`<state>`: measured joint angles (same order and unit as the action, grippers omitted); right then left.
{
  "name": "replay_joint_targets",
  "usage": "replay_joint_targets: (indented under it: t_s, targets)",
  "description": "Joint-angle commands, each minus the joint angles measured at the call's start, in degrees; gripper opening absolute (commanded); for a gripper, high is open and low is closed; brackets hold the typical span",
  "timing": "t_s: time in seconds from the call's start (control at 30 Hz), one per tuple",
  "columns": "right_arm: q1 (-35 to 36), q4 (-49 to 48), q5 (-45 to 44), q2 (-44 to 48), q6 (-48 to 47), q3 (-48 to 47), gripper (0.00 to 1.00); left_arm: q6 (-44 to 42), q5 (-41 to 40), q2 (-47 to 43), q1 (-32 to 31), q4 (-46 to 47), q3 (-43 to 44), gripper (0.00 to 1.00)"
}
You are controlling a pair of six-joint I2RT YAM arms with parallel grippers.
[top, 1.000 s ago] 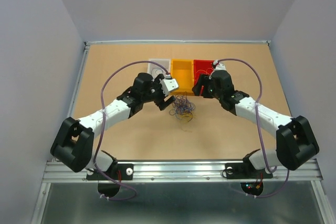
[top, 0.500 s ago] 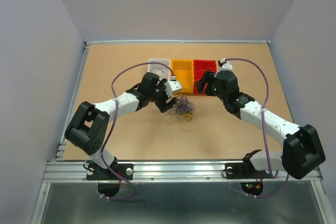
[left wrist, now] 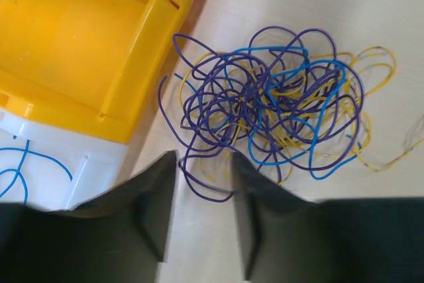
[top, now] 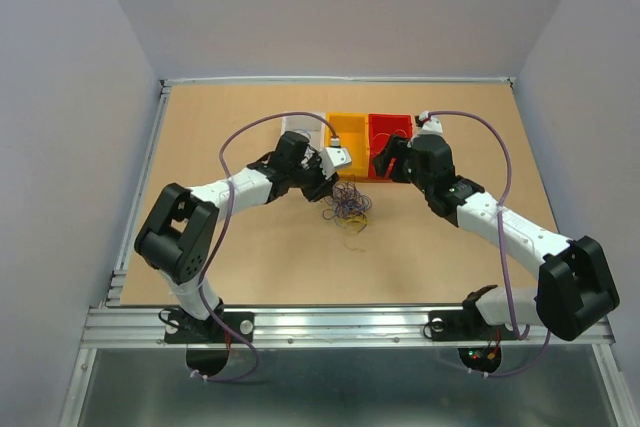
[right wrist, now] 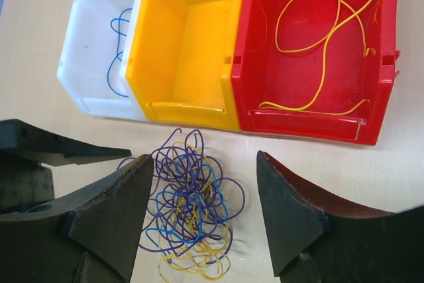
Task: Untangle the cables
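Step in hand: drawing one strand out of the knot. The cables (left wrist: 271, 107) lie in a single loose tangle of purple, blue and yellow on the table (top: 250, 257), just near of the yellow bin (right wrist: 179, 107) and between the two arms.

The left gripper (left wrist: 202, 164) is low at the tangle's left edge. Its jaws are narrowly parted and a purple loop (left wrist: 205, 195) runs between them, not yet pinched. The right gripper (right wrist: 205, 160) hangs above the tangle with its jaws spread wide and nothing in them.

Of the three bins at the far side, the white bin (right wrist: 79, 91) on the left holds a blue wire (right wrist: 118, 51). The red bin (right wrist: 305, 124) on the right holds a yellow wire (right wrist: 324, 51).

To do this step well, the left jaws should probably close on the purple loop alone, since blue and yellow strands cross just beyond it. The pull is best made slowly to the left, away from the knot. The right gripper would likely have to come down and pin the remaining mass, or the light bundle may simply be dragged along whole.
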<state>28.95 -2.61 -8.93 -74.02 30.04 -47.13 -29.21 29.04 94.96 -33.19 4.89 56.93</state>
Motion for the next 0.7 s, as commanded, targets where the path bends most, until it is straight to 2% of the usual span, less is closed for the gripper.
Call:
replay_joint_targets:
  t_s: [0.0, 0.03, 0.2, 0.47, 0.57, 0.6, 0.63, 0.67]
  targets:
    - [0.0, -3.3, -1.0, 1.3, -0.2, 0.9, 0.69, -0.9, -0.2, 1.8, -0.4, -1.1, 2.1, 0.15]
    - [0.1, -3.3, -1.0, 1.5, -0.2, 0.9, 0.69, -1.3, -0.1, 1.9, -0.5, -1.5, 2.1, 0.00]
    - [0.0, -3.8, 0.9, 1.9, -1.4, 1.3, 0.69, -2.8, 1.5, -0.3, -1.1, -2.7, 1.0, 0.00]
    - [0.1, -13.9, 15.3, 1.4, -3.7, 5.0, 0.70, -3.5, 5.7, -10.6, -1.1, -3.7, -0.6, 0.00]
    - [0.1, -14.2, 16.7, 0.3, -3.1, 4.6, 0.72, -2.6, 5.5, -13.9, -1.1, -3.7, -1.5, 0.02]
    - [0.0, -14.1, 16.7, -0.1, -2.9, 4.5, 0.73, -1.9, 3.8, -14.3, -1.1, -3.5, -1.6, 0.19]
    - [0.0, -14.1, 16.5, -0.1, -2.7, 4.6, 0.75, -0.2, 2.9, -14.4, -1.1, -3.5, -1.8, 0.57]
    - [0.1, -14.1, 16.1, 0.0, -2.8, 4.6, 0.75, 0.3, 2.2, -14.4, -1.2, -3.6, -1.8, 0.72]
